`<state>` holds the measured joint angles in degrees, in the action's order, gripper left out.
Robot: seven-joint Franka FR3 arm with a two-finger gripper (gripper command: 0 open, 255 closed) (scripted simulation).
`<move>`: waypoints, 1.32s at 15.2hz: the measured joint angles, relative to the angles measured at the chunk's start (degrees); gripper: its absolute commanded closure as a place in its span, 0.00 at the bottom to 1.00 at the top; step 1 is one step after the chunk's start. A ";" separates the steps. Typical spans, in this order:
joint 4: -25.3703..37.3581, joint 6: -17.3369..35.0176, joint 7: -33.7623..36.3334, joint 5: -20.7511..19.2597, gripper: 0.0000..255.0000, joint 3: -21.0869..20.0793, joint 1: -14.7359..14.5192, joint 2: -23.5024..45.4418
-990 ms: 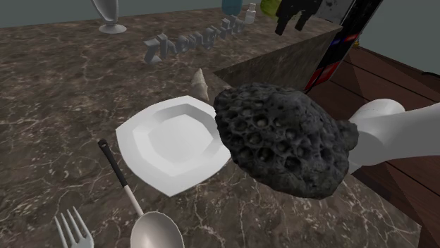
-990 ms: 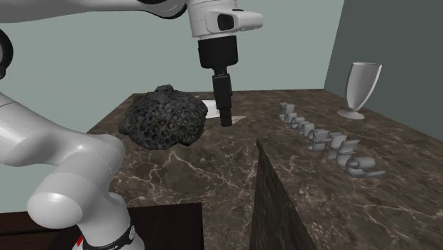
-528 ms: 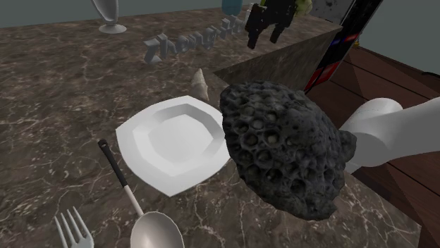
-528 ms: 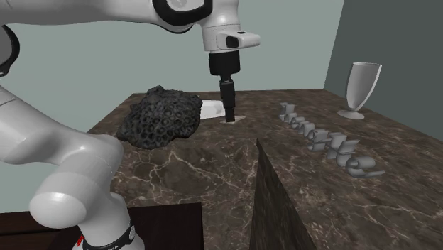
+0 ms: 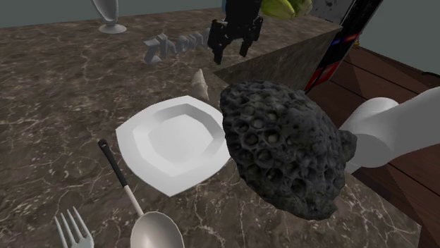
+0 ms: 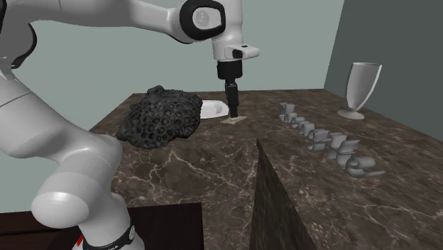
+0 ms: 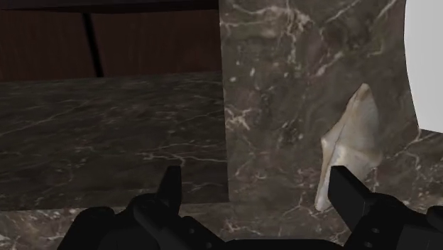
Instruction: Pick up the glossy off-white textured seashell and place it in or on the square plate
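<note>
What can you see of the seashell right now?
The seashell is a glossy off-white cone with faint ridges, tapering to a point. It lies on its side on the dark marbled counter, next to a corner of the white square plate; the wrist view shows a narrow gap between them. The open gripper hangs above it and is not gripping it.
</note>
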<state>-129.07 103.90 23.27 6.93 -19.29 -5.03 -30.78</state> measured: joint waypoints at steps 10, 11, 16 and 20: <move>4.59 6.03 9.12 -0.21 0.00 -8.52 -1.15 11.24; 3.99 6.88 9.23 -0.26 0.00 -8.69 -1.16 11.52; 1.55 10.16 9.33 -0.44 0.00 -9.05 -1.08 12.42; 1.39 10.46 9.41 -0.47 0.00 -9.13 -1.08 12.54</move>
<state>-127.69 114.36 32.68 6.46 -28.42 -6.11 -18.24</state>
